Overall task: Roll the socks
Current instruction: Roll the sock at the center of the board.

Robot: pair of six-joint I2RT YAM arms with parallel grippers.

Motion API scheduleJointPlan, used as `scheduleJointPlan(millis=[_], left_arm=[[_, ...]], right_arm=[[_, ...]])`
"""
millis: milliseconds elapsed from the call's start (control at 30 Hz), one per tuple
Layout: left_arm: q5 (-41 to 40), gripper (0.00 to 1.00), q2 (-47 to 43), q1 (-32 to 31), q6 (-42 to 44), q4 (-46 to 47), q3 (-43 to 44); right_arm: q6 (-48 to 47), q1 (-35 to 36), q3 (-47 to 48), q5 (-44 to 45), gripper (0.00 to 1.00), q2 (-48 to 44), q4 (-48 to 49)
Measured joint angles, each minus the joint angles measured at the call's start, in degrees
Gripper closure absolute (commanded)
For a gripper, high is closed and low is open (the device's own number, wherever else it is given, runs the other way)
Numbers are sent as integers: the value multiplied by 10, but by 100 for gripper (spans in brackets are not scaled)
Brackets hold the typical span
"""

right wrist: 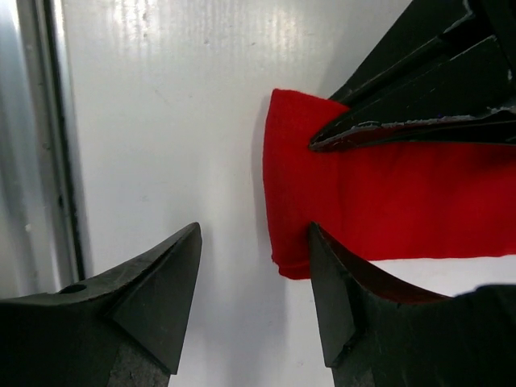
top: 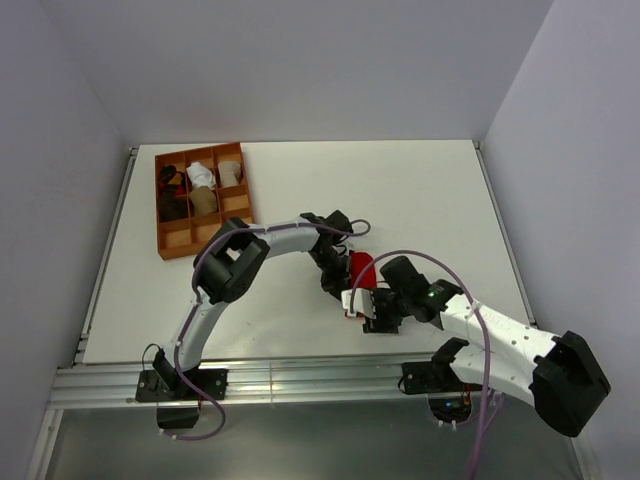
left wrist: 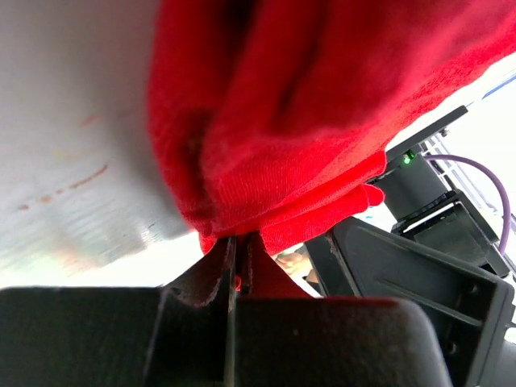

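On the white tabletop [top: 420,200], an orange tray [top: 178,238] at the back left holds rolled bundles [top: 203,175]; left hand [left wrist: 234,250] pinches the red sock [left wrist: 282,121], right hand [right wrist: 254,234] stands open beside it.

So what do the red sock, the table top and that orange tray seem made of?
Red sock: soft knit cloth, matte; fine ribs and folds show. Table top: glossy white sheet, smooth and flat, possibly plastic. Orange tray: stiff, flat dividers, likely plastic or card; too small to tell.

I note the red sock [right wrist: 403,201] is soft, matt knit cloth; the table [right wrist: 161,121] looks white, smooth, faintly glossy.
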Motion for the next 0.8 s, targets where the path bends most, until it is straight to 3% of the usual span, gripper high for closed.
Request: scheduleJointPlan(millis=[267, 500, 800], left_arm=[[9, 100, 6, 5, 13, 3, 7], [12, 100, 8, 7, 18, 4, 8], [15, 96, 8, 16, 18, 11, 8]], right_arm=[[18, 50, -40, 72, 39, -38, 92], [18, 66, -54, 103, 49, -21, 133], [40, 68, -54, 129, 79, 33, 179]])
